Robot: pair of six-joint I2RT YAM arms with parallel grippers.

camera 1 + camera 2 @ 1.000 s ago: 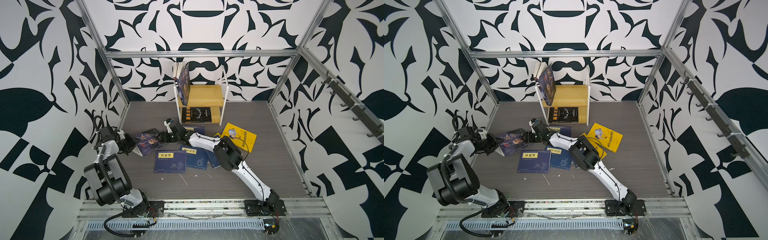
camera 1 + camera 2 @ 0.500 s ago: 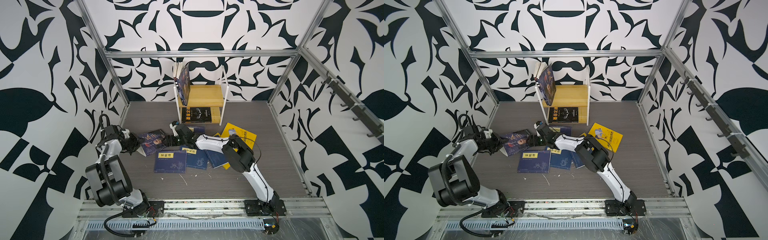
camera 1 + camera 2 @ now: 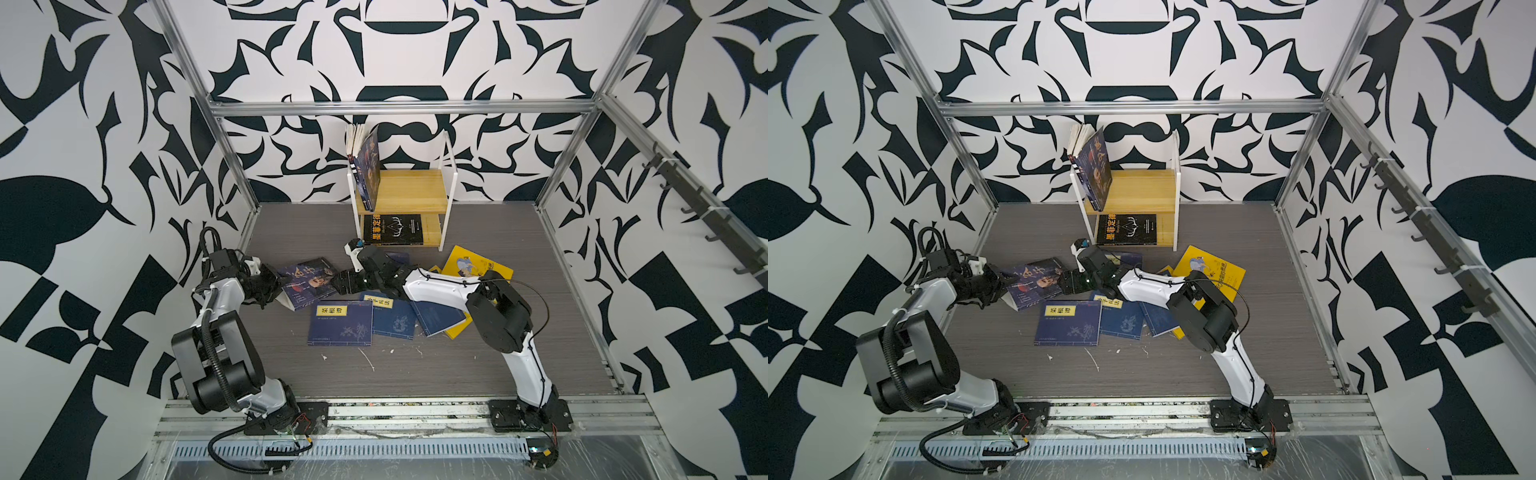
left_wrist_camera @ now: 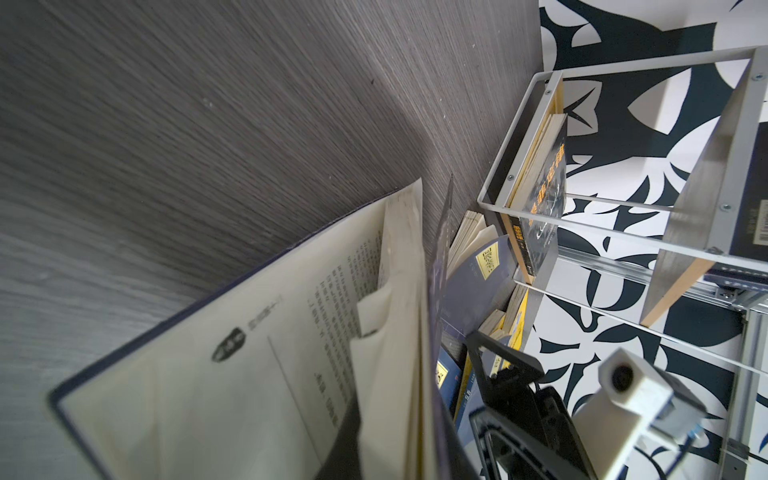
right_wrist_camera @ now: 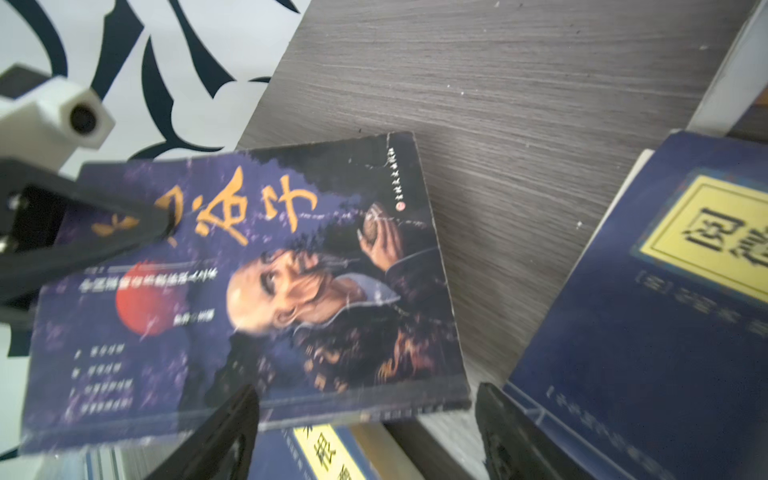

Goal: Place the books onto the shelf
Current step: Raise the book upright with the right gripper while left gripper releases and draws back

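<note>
Although the shelf [image 3: 415,193] already carried one black book [image 3: 392,228] flat on its lower board and what looked like two or three upright books [image 3: 368,174] leaning on the upper one, most of the work remained. Seven more lay on the floor before it: four navy books [image 3: 340,328], two yellow books [image 3: 473,266] and one portrait book [image 3: 307,282]. The left gripper [image 3: 277,289] pinched the portrait book's edge, tilting it off the floor. The right gripper [image 3: 340,284] stood wide open beside the opposite edge, holding nothing.

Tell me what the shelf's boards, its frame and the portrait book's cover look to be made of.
Shelf boards: pale yellowish wood, matte, plank lines visible. Frame: probably white-painted metal; thin, flat, screwed together. Portrait book cover: printed paper or card with a slight sheen, white scuffs and creases along its edges.
</note>
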